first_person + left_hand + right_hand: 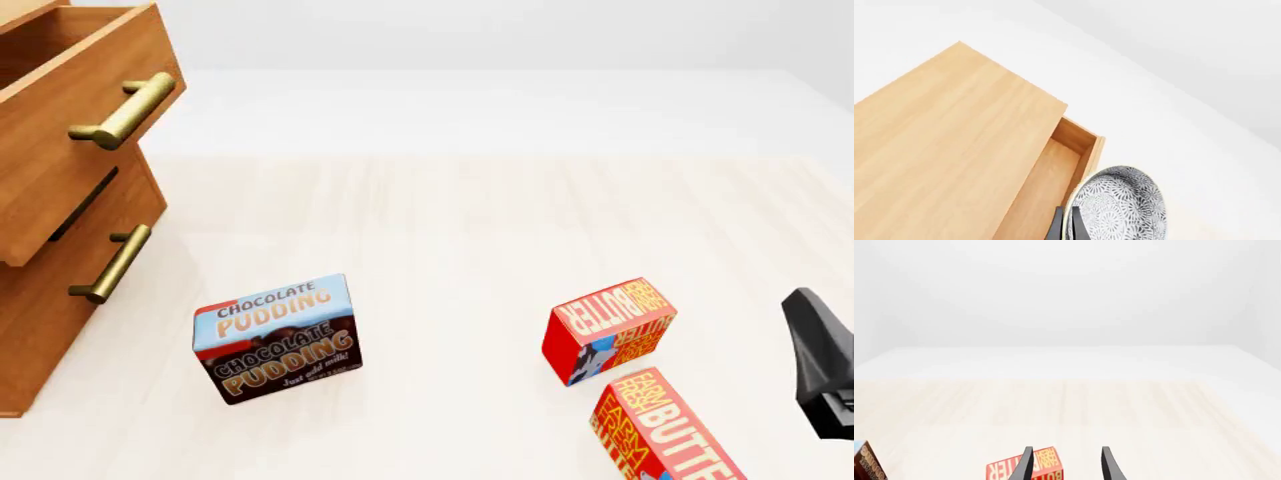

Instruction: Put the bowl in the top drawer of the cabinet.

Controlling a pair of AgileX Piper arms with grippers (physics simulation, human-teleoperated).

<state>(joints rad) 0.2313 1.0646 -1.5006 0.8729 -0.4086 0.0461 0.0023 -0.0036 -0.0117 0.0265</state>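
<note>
My left fingers (1066, 226) are cut off at the picture's edge, and so is the bowl (1121, 205) in their grip. My right fingers (1067, 465) show only their tips; the butter box (1029, 469) just beyond them is half cropped. The cabinet (54, 200) runs out of the front view.

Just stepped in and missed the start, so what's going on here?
The left claw grips the patterned bowl by its rim, holding it beside the open top drawer of the wooden cabinet, not yet inside. The right claw is open and holds nothing, low over the table near two butter boxes. A chocolate pudding box stands untouched.
</note>
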